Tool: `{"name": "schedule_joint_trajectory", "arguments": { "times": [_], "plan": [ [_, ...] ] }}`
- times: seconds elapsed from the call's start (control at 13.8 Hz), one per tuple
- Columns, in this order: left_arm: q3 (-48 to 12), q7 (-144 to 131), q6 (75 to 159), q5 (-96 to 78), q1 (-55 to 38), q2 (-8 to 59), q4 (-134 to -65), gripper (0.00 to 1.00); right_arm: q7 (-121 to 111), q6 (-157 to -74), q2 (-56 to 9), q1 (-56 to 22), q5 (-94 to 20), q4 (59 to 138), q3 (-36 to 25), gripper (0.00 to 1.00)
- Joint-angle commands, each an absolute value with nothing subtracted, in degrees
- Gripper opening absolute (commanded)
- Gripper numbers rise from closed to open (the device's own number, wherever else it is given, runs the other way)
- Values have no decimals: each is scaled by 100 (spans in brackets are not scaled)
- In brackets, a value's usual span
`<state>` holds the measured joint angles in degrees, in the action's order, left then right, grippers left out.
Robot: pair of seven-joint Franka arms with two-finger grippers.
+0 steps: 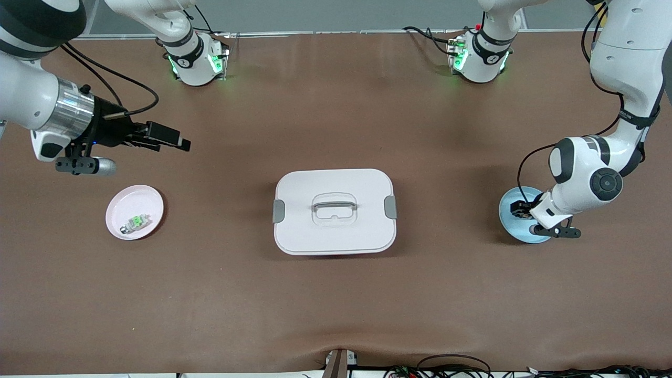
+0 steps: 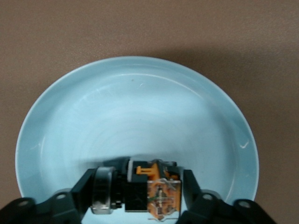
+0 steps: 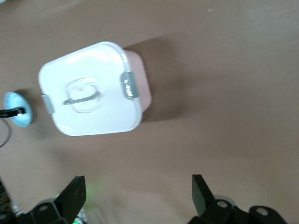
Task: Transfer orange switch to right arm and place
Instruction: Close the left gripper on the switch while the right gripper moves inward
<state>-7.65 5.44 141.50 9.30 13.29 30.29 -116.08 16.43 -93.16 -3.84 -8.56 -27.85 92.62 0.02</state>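
The orange switch (image 2: 156, 191), a small black block with an orange face and a silver ring end, sits low in the pale blue plate (image 2: 135, 107). My left gripper (image 2: 140, 191) is closing on it, one finger on each end. In the front view the left gripper (image 1: 521, 208) is down on the blue plate (image 1: 512, 223) at the left arm's end of the table. My right gripper (image 1: 181, 142) is open and empty, held in the air at the right arm's end; its fingers (image 3: 74, 196) stand wide apart.
A white lidded box (image 1: 334, 211) with grey clasps stands mid-table, also in the right wrist view (image 3: 88, 93). A pink plate (image 1: 126, 197) at the right arm's end holds a small green-and-white part (image 1: 135, 222). Both arm bases stand along the table's top edge.
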Motion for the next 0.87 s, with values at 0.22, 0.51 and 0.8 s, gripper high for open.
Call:
{"name": "schedule_joint_trajectory", "arguments": {
  "times": [0.22, 0.51, 0.8],
  "plan": [
    [-782, 580, 14124, 1055, 1371, 2927, -11619, 15, 1758, -9606, -369, -1239, -3416, 9404, -18, 100],
    [-852, 545, 13283, 1055, 1362, 2471, -11304, 10, 1679, -10018, -343, -1257, -3770, 9711, -18, 100],
    [-1273, 493, 12141, 705, 1345, 2162, -10585, 10, 1670, -10546, -316, -1441, -3797, 9747, -18, 100]
  ]
}}
